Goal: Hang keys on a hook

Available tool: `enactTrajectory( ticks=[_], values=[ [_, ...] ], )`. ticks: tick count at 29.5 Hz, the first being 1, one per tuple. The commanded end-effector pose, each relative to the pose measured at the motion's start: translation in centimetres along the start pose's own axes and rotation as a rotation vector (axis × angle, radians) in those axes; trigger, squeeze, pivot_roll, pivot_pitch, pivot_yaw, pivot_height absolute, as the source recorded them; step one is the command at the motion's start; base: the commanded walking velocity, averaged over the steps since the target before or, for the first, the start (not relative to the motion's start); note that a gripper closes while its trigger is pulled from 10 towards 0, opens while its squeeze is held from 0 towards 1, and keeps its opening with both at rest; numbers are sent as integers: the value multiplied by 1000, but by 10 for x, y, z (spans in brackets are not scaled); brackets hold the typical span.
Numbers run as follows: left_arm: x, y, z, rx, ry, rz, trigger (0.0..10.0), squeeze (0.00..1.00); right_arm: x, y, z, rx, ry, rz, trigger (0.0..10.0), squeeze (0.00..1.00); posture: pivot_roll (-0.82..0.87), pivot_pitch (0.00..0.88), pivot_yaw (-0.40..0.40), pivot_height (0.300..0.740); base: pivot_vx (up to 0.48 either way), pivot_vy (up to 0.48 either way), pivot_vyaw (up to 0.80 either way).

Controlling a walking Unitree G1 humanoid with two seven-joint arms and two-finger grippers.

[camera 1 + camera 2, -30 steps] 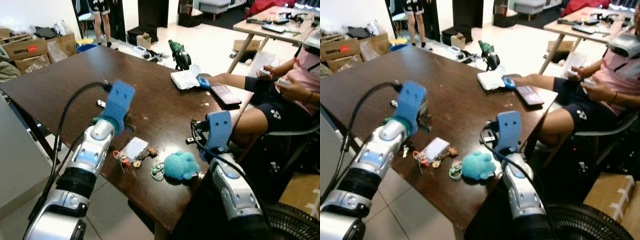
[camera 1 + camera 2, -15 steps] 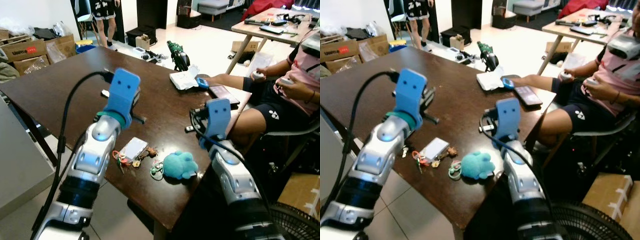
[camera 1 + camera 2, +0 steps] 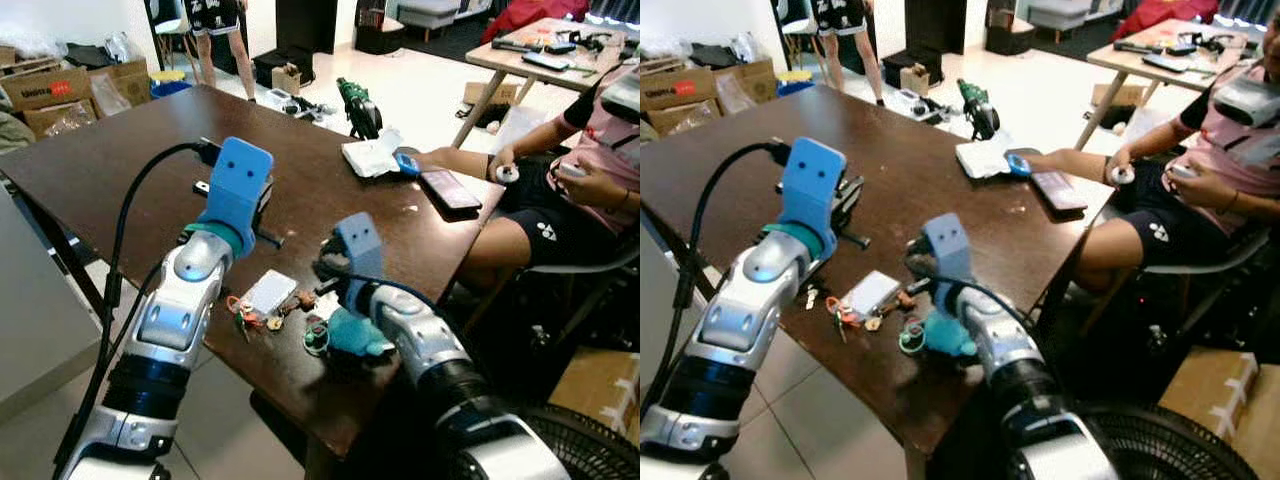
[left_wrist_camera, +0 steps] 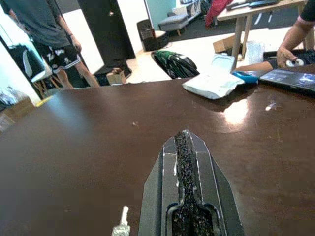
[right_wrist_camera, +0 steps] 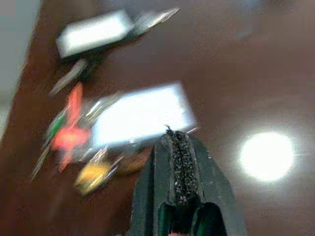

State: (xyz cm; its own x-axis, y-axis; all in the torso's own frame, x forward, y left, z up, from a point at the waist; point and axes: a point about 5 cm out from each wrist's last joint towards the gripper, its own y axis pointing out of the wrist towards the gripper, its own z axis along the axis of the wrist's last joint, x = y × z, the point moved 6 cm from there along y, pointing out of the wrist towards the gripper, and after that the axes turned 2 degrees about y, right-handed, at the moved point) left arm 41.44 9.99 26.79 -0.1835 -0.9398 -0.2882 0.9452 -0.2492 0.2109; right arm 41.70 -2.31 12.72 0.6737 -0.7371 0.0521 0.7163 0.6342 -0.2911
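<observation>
The bunch of keys (image 3: 262,303), with a white card (image 5: 142,115) and a red tag (image 5: 69,135), lies on the dark wooden table (image 3: 130,160) near its front edge. A teal plush (image 3: 352,335) and a green ring (image 3: 316,335) lie just right of it. My right gripper (image 5: 173,133) hovers shut just above the white card, holding nothing; it is also in the left eye view (image 3: 324,268). My left gripper (image 4: 183,142) is shut and empty, held above the table behind the keys, pointing across it (image 3: 264,208).
A person sits at the table's right side with both hands over the lap, beside a phone (image 3: 448,188), a white packet (image 3: 370,157) and a green-black tool (image 3: 358,105). Cardboard boxes (image 3: 60,90) and a standing person (image 3: 215,25) are behind. A fan (image 3: 600,440) stands low right.
My right arm has swung left across the table's front corner and now hovers over the keys. The left arm has stayed about where it was.
</observation>
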Motion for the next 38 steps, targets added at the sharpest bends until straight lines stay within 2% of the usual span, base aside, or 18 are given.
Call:
enactTrajectory(
  ticks=[1, 4, 5, 11, 12, 13, 14, 15, 16, 17, 18, 19, 22, 23, 26, 33, 38],
  values=[
    [2, -5, -4, -18, -13, -2, 10000, 0, -13, 1, -11, -43, -57, 79, 10000, 0, 88, 95, 54, 740, 0, 0, 0],
    [3, -7, -5, -24, -17, -2, 10000, 0, -19, -1, -16, -63, -91, 133, 10000, 0, 83, 97, 50, 740, 0, 0, 0],
    [3, -8, -7, -30, -23, 0, 10000, 0, -22, -5, -25, -93, -142, 177, 10000, 0, 74, 101, 49, 740, 0, 0, 0],
    [3, -9, -10, -40, -37, 8, 10000, 0, -21, -10, -35, -134, -200, 210, 10000, 0, 72, 97, 48, 740, 0, 0, 0],
    [3, -9, -10, -44, -38, 11, 10000, 0, -19, -8, -31, -125, -211, 208, 10000, 486, 76, 96, 48, 740, 0, 0, 0],
    [3, -9, -10, -44, -38, 11, 10000, 0, -19, -8, -31, -125, -211, 208, 10000, 486, 76, 96, 48, 740, 0, 0, 0],
    [3, -10, -11, -48, -39, 13, 10000, 0, -17, -7, -27, -117, -223, 212, 10000, 765, 77, 93, 47, 740, 0, 0, 0],
    [3, -10, -11, -48, -39, 13, 10000, 0, -17, -7, -27, -117, -223, 212, 10000, 765, 77, 93, 47, 740, 0, 0, 0],
    [3, -11, -11, -51, -41, 16, 10000, 0, -16, -6, -25, -118, -240, 213, 10000, 843, 77, 92, 46, 740, 0, 0, 0],
    [3, -11, -11, -51, -41, 16, 10000, 0, -16, -6, -25, -118, -240, 213, 10000, 843, 77, 92, 46, 740, 0, 0, 0],
    [3, -12, -11, -54, -42, 18, 10000, 0, -16, -5, -24, -122, -260, 214, 10000, 114, 78, 92, 46, 740, 0, 0, 0],
    [3, -12, -11, -56, -43, 18, 10000, 0, -16, -4, -23, -120, -280, 215, 10000, 0, 82, 94, 46, 740, 0, 0, 0],
    [3, -13, -11, -58, -44, 19, 10000, 0, -16, -3, -21, -112, -299, 208, 10000, 0, 82, 94, 46, 740, 0, 0, 0],
    [3, -13, -11, -62, -45, 20, 10000, 0, -19, 1, -10, -74, -320, 206, 10000, 0, 87, 96, 47, 740, 0, 0, 0],
    [2, -14, -11, -65, -46, 23, 10000, 0, -25, 4, -2, -45, -324, 224, 10000, 0, 92, 100, 49, 740, 0, 0, 0],
    [4, -16, -12, -68, -45, 20, 10000, 0, -34, 10, 7, -7, -324, 229, 10000, 0, 110, 110, 46, 740, 0, 0, 0],
    [4, -17, -12, -73, -46, 22, 10000, 0, -37, 14, 5, -16, -322, 216, 10000, 0, 118, 118, 47, 740, 0, 0, 0]
  ],
)
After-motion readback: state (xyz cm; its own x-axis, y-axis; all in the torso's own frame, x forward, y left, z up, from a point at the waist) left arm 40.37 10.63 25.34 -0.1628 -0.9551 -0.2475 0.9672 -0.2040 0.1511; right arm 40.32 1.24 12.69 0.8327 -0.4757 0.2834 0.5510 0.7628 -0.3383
